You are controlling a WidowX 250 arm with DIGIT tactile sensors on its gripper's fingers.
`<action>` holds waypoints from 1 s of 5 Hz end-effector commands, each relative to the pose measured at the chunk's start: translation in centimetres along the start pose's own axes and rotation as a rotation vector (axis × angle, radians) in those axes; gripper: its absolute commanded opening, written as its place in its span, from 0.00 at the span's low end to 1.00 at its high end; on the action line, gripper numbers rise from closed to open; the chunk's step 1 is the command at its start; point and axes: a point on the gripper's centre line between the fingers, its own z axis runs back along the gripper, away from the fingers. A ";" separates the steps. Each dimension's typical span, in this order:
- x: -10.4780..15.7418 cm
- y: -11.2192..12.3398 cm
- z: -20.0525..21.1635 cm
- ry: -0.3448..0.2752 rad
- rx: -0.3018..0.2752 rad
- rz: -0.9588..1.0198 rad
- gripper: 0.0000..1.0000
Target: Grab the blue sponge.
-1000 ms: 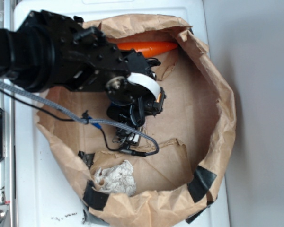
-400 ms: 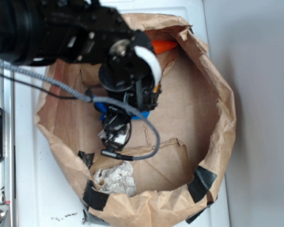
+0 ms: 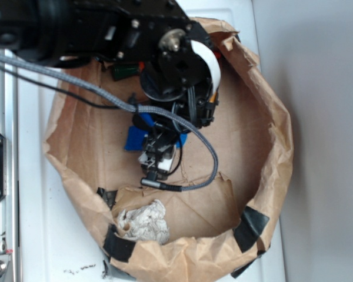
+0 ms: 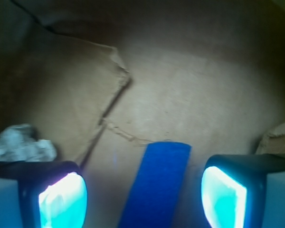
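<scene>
Honestly this looks close, but a few things could bite. The gripper [image 4: 143, 190] is spread wide with nothing between the jaws gripped; in the wrist view the blue sponge [image 4: 156, 183] lies on the brown paper between the two pads, pointing away from the camera and running out of the bottom of the frame. From the exterior view the sponge [image 3: 135, 140] sits on the floor of the paper bag [image 3: 270, 147], mostly under the arm, near the middle-left.

My worries: the sponge sits a bit nearer the right pad than the left, so closing could shove it sideways or pinch just a corner. It's flat too, so if the jaws close too high they'd probably slip over it. Going too low might snag the torn paper crease [image 4: 115, 90] instead. The whitish cloth wad [image 3: 142, 222] is well off to the near side, so no trouble there.
</scene>
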 end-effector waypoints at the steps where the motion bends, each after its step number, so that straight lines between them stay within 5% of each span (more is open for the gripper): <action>1: 1.4 0.6 -2.5 -0.029 0.146 0.010 1.00; 2: 2.4 0.6 -3.9 -0.030 0.183 0.009 1.00; 3: 2.6 0.6 -4.6 -0.023 0.209 0.049 0.00; 5: 3.2 0.5 -4.3 -0.058 0.225 0.175 0.00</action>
